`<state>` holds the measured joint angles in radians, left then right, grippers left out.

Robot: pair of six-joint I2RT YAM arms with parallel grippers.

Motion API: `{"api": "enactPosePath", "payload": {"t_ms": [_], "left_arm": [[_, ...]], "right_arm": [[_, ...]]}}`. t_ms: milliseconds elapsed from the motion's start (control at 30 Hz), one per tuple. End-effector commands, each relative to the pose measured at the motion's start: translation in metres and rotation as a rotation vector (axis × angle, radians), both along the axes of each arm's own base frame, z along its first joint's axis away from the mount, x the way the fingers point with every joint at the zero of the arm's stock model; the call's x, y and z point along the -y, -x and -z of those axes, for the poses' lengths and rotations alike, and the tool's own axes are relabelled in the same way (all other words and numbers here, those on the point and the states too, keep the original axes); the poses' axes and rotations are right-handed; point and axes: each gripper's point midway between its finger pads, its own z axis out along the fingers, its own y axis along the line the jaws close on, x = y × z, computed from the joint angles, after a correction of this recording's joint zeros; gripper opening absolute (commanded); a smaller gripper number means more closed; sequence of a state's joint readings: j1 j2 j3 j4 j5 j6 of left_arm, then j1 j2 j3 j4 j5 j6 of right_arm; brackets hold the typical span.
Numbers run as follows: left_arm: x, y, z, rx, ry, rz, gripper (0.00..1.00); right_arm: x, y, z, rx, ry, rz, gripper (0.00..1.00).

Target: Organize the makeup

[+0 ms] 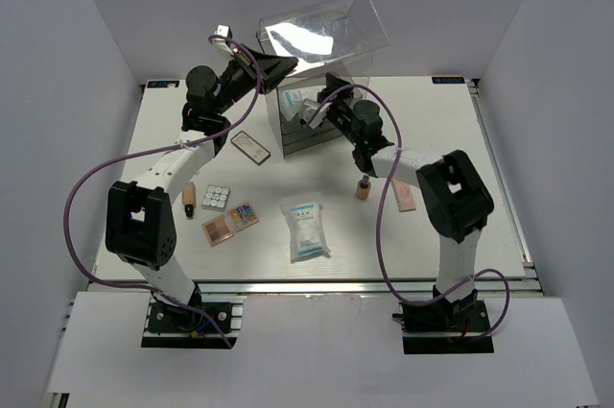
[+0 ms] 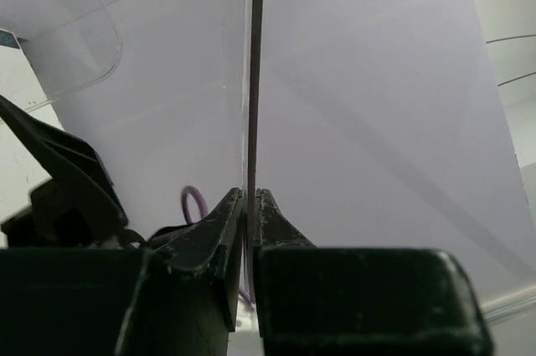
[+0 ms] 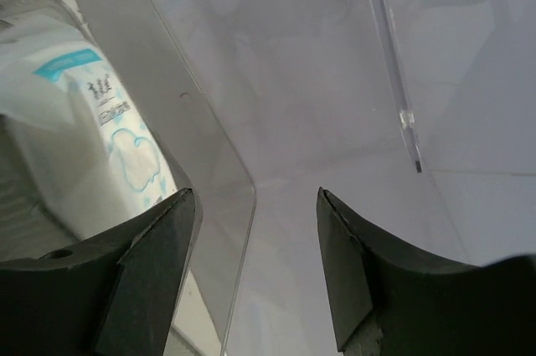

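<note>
Left hand [image 2: 249,197]: clenched on the thin edge of the clear lid [image 1: 321,34], which I see tilted up over the far side of the box.
Right hand [image 3: 255,205]: released, fingers spread with nothing gripped, at the mouth of the box; a clear wall edge runs just beside the finger nearer the packet.
Counter [image 1: 460,139]: white, carrying everything listed below.
Clear acrylic box [image 1: 307,130]: far centre, between my two arms.
Packet in box [image 3: 88,130]: white and blue, inside the box, left of the right hand in its wrist view.
Second packet [image 1: 305,228]: white and blue, flat at near centre.
Peach palette [image 1: 404,194]: right side, just beside my right arm.
Dark-framed case [image 1: 251,147]: flat, just left of the box.
White-grid palette [image 1: 217,198]: near left, beside my left arm.
Multicoloured palette [image 1: 243,215]: just right of the white-grid one.
Pink palette [image 1: 218,229]: nearest of that cluster.
Brown bottle [image 1: 363,187]: just left of the peach palette.
</note>
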<state>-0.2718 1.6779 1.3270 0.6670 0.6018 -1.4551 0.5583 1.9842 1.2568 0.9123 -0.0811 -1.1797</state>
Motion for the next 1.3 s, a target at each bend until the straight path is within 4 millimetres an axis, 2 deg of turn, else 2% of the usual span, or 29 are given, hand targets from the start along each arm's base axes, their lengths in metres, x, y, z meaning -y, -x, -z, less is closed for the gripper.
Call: {"api": "enactPosePath", "payload": {"t_ms": [0,33,67,100,133,167,200,233,333,367,400,433,467,533,567,667,767,800,833,867,967,1100,1133,1267], "left_arm": [[-0.005,0.009,-0.032,0.074,0.043,0.006,0.06],[-0.005,0.01,-0.032,0.074,0.044,0.005,0.06],[-0.005,0.01,-0.032,0.075,0.044,0.005,0.06],[-0.006,0.011,-0.032,0.074,0.046,0.004,0.06],[-0.006,0.011,-0.03,0.068,0.044,0.004,0.06],[-0.006,0.011,-0.029,0.067,0.044,0.004,0.06],[-0.006,0.011,-0.028,0.065,0.044,0.002,0.06],[-0.006,0.011,-0.028,0.064,0.045,0.003,0.06],[-0.005,0.01,-0.028,0.063,0.048,0.004,0.06],[-0.005,0.01,-0.028,0.064,0.05,0.005,0.06],[-0.005,0.01,-0.029,0.065,0.049,0.006,0.06],[-0.005,0.009,-0.03,0.068,0.049,0.006,0.06],[-0.005,0.008,-0.029,0.066,0.049,0.006,0.06],[-0.005,0.008,-0.03,0.067,0.048,0.007,0.06],[-0.004,0.007,-0.029,0.064,0.047,0.007,0.06],[-0.005,0.007,-0.028,0.06,0.048,0.004,0.06],[-0.004,0.006,-0.025,0.054,0.046,0.004,0.06],[-0.004,0.006,-0.024,0.053,0.046,0.004,0.06],[-0.004,0.006,-0.025,0.055,0.048,0.006,0.06],[-0.004,0.006,-0.025,0.055,0.048,0.006,0.06],[-0.004,0.006,-0.025,0.051,0.047,0.008,0.06],[-0.004,0.006,-0.024,0.048,0.047,0.007,0.06],[-0.005,0.007,-0.024,0.048,0.048,0.005,0.06],[-0.005,0.008,-0.021,0.042,0.047,0.003,0.06]], "right_arm": [[0.01,0.032,-0.053,0.036,-0.094,-0.05,0.65],[0.014,0.043,-0.063,0.024,-0.092,-0.066,0.65],[0.014,0.054,-0.048,-0.027,-0.075,-0.103,0.65],[0.019,0.067,-0.063,-0.023,-0.082,-0.126,0.65],[0.021,0.072,-0.048,-0.09,-0.054,-0.139,0.65],[0.02,0.081,-0.045,-0.12,-0.042,-0.172,0.66],[0.025,0.093,-0.052,-0.135,-0.047,-0.189,0.68],[0.028,0.1,-0.037,-0.202,-0.015,-0.201,0.69],[0.033,0.134,-0.033,-0.26,0.028,-0.299,0.73],[0.03,0.156,-0.012,-0.364,0.074,-0.38,0.73],[0.031,0.173,-0.016,-0.371,0.105,-0.433,0.74],[0.031,0.188,-0.007,-0.418,0.141,-0.479,0.75],[0.033,0.218,0.015,-0.542,0.182,-0.564,0.76],[0.033,0.25,0.031,-0.584,0.254,-0.691,0.77],[0.037,0.268,0.048,-0.659,0.287,-0.724,0.77],[0.042,0.293,0.078,-0.666,0.385,-0.811,0.79],[0.042,0.306,0.093,-0.62,0.454,-0.896,0.79],[0.044,0.313,0.104,-0.661,0.475,-0.92,0.79],[0.042,0.314,0.106,-0.661,0.487,-0.936,0.78],[0.039,0.312,0.105,-0.646,0.503,-0.944,0.77],[0.03,0.309,0.124,-0.676,0.572,-0.951,0.7],[0.01,0.314,0.143,-0.64,0.655,-0.969,0.68],[0.004,0.306,0.144,-0.594,0.673,-0.942,0.68],[-0.01,0.306,0.168,-0.58,0.737,-0.931,0.66]]}}
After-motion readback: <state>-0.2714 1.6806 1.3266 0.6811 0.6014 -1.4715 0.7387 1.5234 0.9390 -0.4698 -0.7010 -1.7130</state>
